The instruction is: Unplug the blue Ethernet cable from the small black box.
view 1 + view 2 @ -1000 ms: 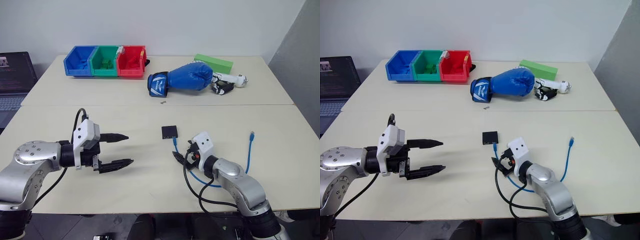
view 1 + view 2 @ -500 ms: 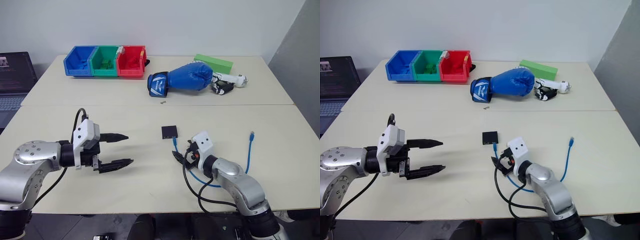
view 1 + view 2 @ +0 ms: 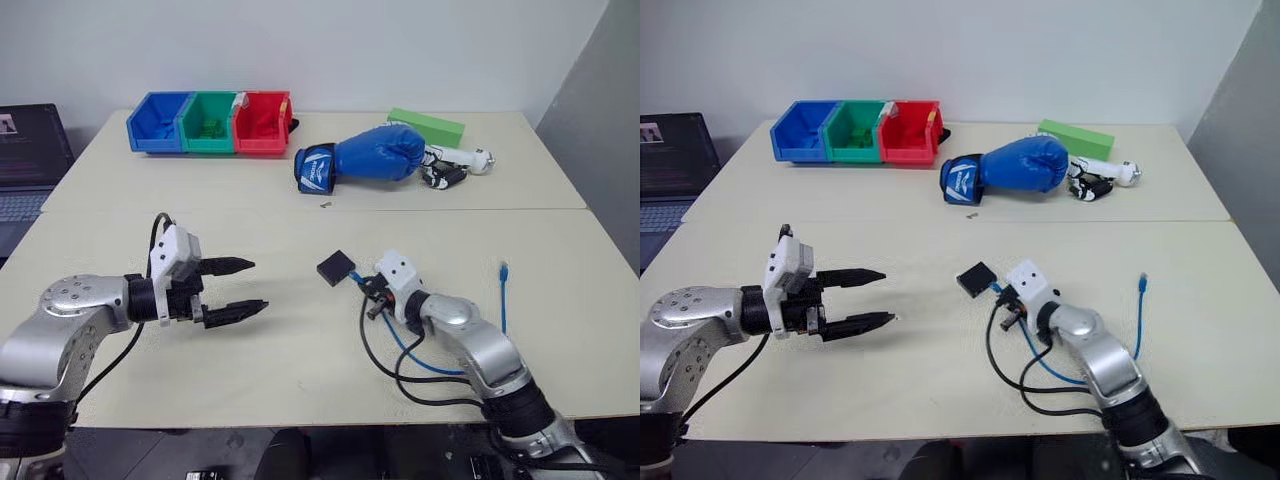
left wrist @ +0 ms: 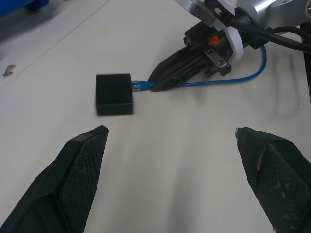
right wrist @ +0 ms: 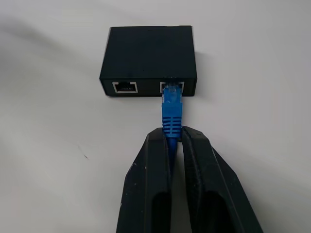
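Observation:
The small black box [image 5: 148, 58] lies on the cream table, turned cornerwise in the eye views [image 3: 335, 267]. The blue Ethernet cable [image 5: 172, 109] has its plug seated in the right one of the box's two ports. My right gripper [image 5: 173, 133] is shut on the cable just behind the plug, a short way from the box [image 4: 113, 93]. Behind the gripper the rest of the cable loops over the table to a free plug at the right [image 3: 503, 268]. My left gripper [image 3: 256, 284] hovers open to the left of the box, pointing at it with nothing between its fingers.
On the far table stand blue, green and red bins [image 3: 210, 122], a blue boxing glove [image 3: 365, 158], a green block [image 3: 427, 126] and a white-and-black item [image 3: 455, 165]. A laptop [image 3: 25, 160] sits at the far left. A seam [image 3: 300, 211] joins the two tables.
My right gripper has closed on the cable behind the plug and shifted up the table. The box has turned cornerwise and slid slightly left. The left gripper barely moved.

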{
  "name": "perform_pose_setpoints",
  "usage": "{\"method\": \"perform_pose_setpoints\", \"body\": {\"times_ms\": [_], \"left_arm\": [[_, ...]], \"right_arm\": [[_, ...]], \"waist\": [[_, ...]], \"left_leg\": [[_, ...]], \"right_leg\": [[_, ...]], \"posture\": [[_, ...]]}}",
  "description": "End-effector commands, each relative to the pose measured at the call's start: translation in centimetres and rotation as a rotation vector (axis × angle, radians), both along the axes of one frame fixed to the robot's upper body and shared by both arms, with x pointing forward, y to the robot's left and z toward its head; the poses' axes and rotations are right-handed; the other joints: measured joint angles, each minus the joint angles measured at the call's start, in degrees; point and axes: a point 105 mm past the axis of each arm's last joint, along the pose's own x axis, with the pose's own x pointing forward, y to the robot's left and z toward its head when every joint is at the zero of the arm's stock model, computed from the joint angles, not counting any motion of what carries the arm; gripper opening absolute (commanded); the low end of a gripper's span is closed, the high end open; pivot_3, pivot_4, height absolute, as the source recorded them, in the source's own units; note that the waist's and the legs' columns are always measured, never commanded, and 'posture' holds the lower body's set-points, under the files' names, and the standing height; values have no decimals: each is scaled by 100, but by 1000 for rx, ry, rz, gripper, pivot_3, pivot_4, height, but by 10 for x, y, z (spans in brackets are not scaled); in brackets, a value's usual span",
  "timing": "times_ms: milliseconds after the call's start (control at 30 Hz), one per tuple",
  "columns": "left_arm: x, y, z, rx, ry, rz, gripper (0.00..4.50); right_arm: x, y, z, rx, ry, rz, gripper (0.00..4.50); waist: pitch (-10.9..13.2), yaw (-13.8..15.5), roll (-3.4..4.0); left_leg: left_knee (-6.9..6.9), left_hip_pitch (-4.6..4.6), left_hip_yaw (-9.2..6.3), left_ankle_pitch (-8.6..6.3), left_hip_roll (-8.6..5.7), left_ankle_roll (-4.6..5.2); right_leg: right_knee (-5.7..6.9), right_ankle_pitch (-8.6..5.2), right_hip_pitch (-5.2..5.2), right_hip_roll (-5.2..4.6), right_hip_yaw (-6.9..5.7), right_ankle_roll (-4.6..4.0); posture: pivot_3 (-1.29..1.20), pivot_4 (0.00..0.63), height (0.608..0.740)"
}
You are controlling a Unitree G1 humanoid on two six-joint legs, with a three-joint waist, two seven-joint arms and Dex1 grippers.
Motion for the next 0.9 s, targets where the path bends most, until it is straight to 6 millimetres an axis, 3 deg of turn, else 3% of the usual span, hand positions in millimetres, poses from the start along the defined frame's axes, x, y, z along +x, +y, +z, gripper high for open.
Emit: {"method": "perform_pose_setpoints", "body": {"times_ms": [33, 200, 400, 900], "left_arm": [[-2, 3, 8, -115, 82, 10, 4500], [-18, -18, 9, -292, 257, -88, 4500], [-22, -39, 15, -432, 354, -133, 4500], [-31, -56, 10, -482, 437, -178, 4500]], "right_arm": [[-6, 5, 43, -36, -214, 246, 72], [-25, 18, 78, -114, -452, 572, 71], [-41, 26, 87, -269, -631, 827, 55], [-44, 34, 108, -267, -667, 906, 54]], "waist": [[4, -11, 2], [6, -101, 1], [7, -85, -3], [8, -42, -5]], "left_leg": [[-1, 0, 1, 0, 0, 0], [-2, 1, 0, -1, 7, 1], [4, 0, -2, 0, 9, 0], [8, 0, -7, 4, 10, -7]], "right_leg": [[0, 0, -2, 0, 1, 0], [0, 0, -3, 4, 2, 0], [0, 0, 2, -2, 1, 0], [0, 0, 2, -16, 3, -1]], "posture": [[0, 150, 740], [0, 150, 740], [0, 150, 740], [0, 150, 740]]}}
